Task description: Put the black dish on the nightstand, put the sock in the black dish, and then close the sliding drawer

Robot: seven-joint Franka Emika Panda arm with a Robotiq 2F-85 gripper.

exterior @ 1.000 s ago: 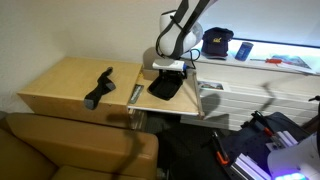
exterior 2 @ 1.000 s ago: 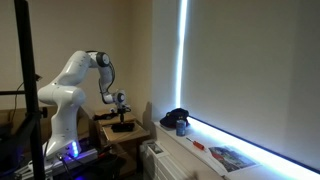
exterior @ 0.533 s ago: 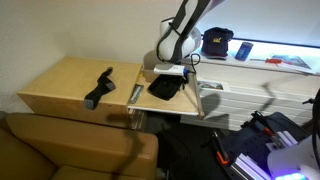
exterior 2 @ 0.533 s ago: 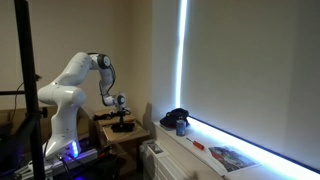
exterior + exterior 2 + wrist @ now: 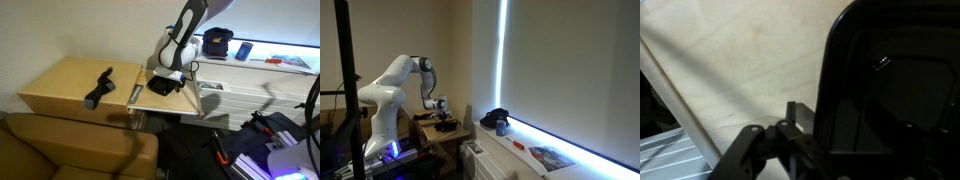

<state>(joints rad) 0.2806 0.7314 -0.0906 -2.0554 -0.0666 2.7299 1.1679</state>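
One glossy round-cornered black dish [image 5: 890,90] overlies the tan sliding drawer [image 5: 740,60]

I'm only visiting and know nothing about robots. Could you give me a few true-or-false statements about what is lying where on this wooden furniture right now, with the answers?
1. The sock lies on the top of the nightstand. True.
2. The black dish sits on the nightstand top beside the sock. False: it lies on the sliding drawer, apart from the sock.
3. The gripper is down at the black dish. True: the wrist view shows the dish's rim right beside a finger.
4. The sliding drawer is pushed shut. False: it stands pulled out, with the dish on it.
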